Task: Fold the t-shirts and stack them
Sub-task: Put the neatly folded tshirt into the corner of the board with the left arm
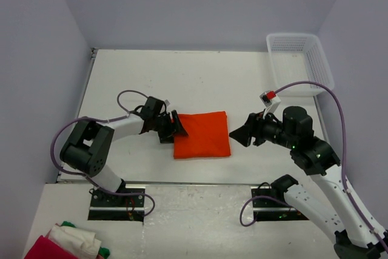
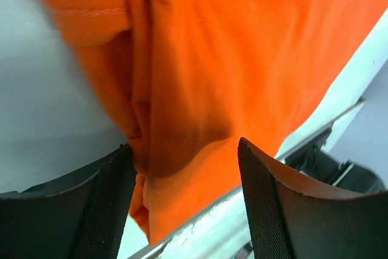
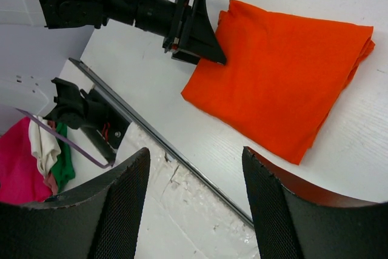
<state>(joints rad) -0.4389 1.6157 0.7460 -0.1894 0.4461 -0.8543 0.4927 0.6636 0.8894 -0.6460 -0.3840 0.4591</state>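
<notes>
A bright orange t-shirt (image 1: 203, 134) lies folded into a rough square on the white table, near the middle front. My left gripper (image 1: 176, 127) is open at the shirt's left edge, its jaws on either side of that edge; the left wrist view shows the orange cloth (image 2: 200, 77) between the open fingers. My right gripper (image 1: 240, 135) is open and empty, just right of the shirt and apart from it. The right wrist view shows the folded shirt (image 3: 285, 77) and the left gripper (image 3: 203, 40) at its far edge.
A white mesh basket (image 1: 300, 62) stands at the back right of the table. A pile of red, white and green cloth (image 1: 66, 244) lies at the bottom left, off the table; it also shows in the right wrist view (image 3: 36, 156). A metal rail (image 3: 163, 144) runs along the table's near edge.
</notes>
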